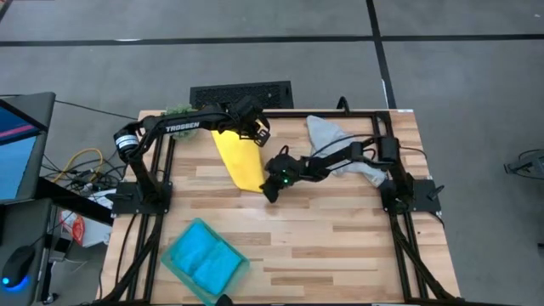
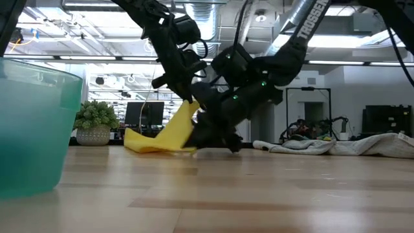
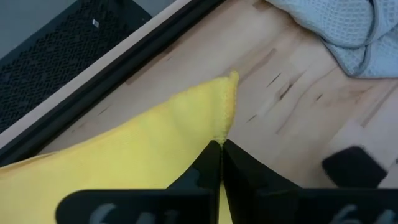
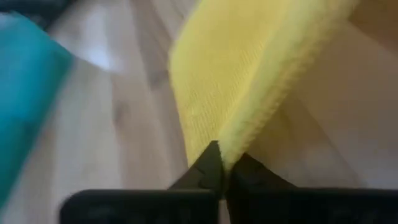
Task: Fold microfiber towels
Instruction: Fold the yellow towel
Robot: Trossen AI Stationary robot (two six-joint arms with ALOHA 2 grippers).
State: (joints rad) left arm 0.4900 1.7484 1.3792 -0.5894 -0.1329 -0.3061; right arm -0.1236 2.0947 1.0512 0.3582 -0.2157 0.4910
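The wooden table [image 1: 340, 246] carries everything here, framed by the two dark arms. Near its front left corner sits a teal bin [image 1: 204, 259] holding bright blue towels [image 1: 201, 255]. At the far right lies a crumpled light grey towel [image 1: 327, 134] (it spreads under the right arm). The yellow towel [image 1: 240, 157] lies folded lengthwise near the table's middle, running from the far edge toward the centre, one end raised off the wood. The left pincer [image 1: 255, 129] has its fingers pressed together on the towel's far edge, the cloth caught between the tips. The right pincer [image 1: 272, 189] pinches the near corner of the same towel, low over the table. A small green plant [image 1: 178, 111] stands at the far left edge.
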